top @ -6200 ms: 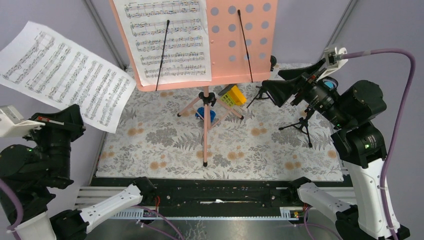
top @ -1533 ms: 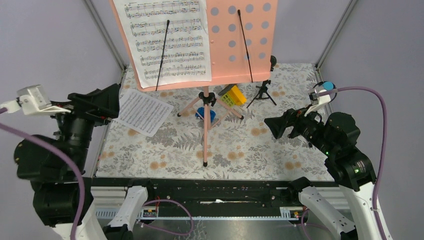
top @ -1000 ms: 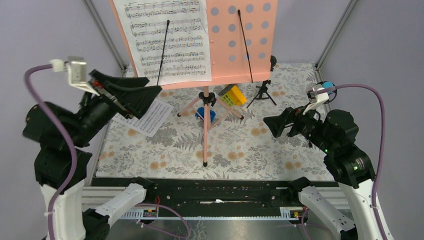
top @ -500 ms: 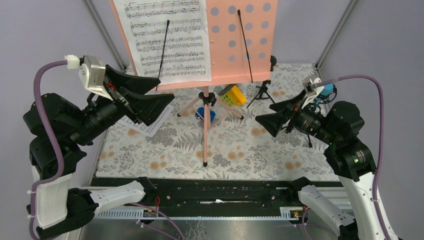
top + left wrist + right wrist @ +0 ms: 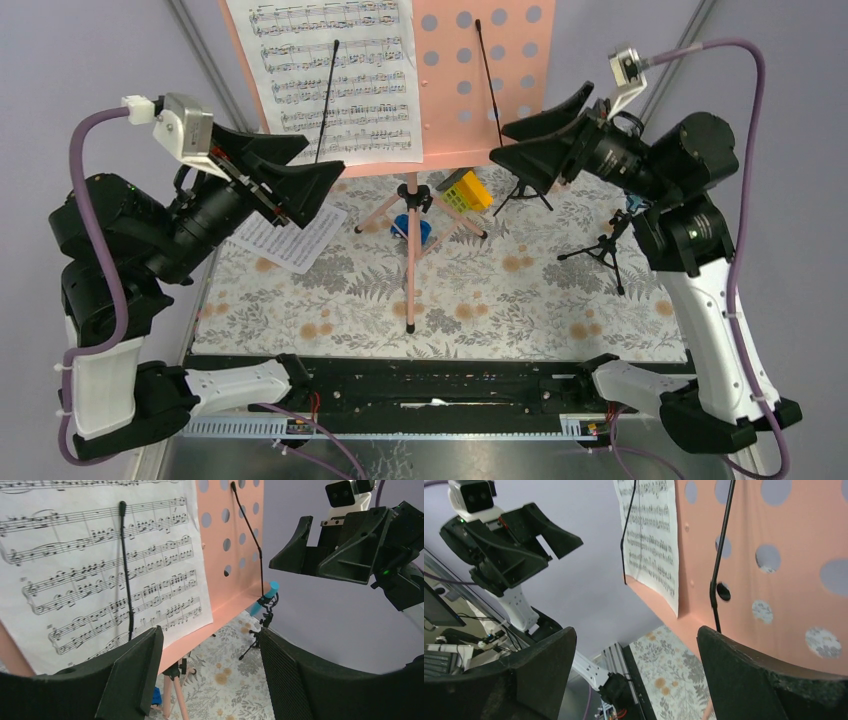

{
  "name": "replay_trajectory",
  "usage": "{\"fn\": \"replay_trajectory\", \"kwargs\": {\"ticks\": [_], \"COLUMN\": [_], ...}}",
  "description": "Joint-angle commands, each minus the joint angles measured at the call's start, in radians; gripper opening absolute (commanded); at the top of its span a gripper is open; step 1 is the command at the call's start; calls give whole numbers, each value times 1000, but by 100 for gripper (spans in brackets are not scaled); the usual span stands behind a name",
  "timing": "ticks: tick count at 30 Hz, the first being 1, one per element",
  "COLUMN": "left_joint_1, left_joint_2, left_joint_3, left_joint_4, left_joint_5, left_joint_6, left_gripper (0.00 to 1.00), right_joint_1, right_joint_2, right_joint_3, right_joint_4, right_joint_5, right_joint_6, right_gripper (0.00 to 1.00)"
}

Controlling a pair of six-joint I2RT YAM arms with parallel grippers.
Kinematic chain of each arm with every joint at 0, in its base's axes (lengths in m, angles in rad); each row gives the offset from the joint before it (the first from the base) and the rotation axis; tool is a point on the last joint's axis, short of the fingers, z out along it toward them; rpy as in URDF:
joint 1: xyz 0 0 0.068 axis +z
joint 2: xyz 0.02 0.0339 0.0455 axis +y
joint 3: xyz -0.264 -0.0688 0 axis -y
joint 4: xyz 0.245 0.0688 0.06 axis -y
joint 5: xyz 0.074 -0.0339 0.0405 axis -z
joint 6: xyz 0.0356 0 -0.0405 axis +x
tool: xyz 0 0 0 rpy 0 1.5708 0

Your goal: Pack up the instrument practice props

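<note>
The pink music stand [image 5: 480,70] stands at the back of the mat with one sheet-music page [image 5: 335,80] held on it by a black wire clip. A second page [image 5: 290,238] lies flat on the mat, left of the stand. My left gripper [image 5: 320,165] hangs open and empty before the stand's lower left corner. My right gripper [image 5: 505,142] hangs open and empty at the lower right corner. The blue mic [image 5: 265,597] sits on its small tripod [image 5: 603,250] under the right arm. The right gripper hides the black mic. Its tripod [image 5: 520,192] shows.
A small blue toy car [image 5: 412,228] sits between the stand's tripod legs [image 5: 410,260]. A yellow-green block [image 5: 468,190] lies just right of it. The floral mat [image 5: 500,290] ends at the black rail by the arm bases. Grey walls close in both sides.
My right arm has risen from a little lower over the mat's right side to the stand's right edge. My left gripper has lifted off the loose page and swung toward the stand.
</note>
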Motion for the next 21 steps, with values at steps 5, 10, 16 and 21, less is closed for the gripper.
{"fn": "replay_trajectory", "kwargs": {"ticks": [5, 10, 16, 21], "left_joint_1": [-4, -5, -4, -4], "left_joint_2": [-18, -25, -34, -48], "left_joint_3": [-6, -12, -7, -13], "left_joint_4": [37, 36, 27, 15], "left_joint_5": [-89, -99, -116, -161], "left_joint_6": [6, 11, 15, 24], "left_gripper": [76, 77, 78, 78], "right_joint_1": [53, 165, 368, 478], "right_joint_2": [139, 224, 294, 341], "right_joint_3": [231, 418, 499, 540], "right_joint_4": [51, -103, -173, -215], "right_joint_5": [-19, 35, 143, 380], "right_joint_6": [33, -140, -274, -391], "right_gripper": [95, 96, 97, 95]}}
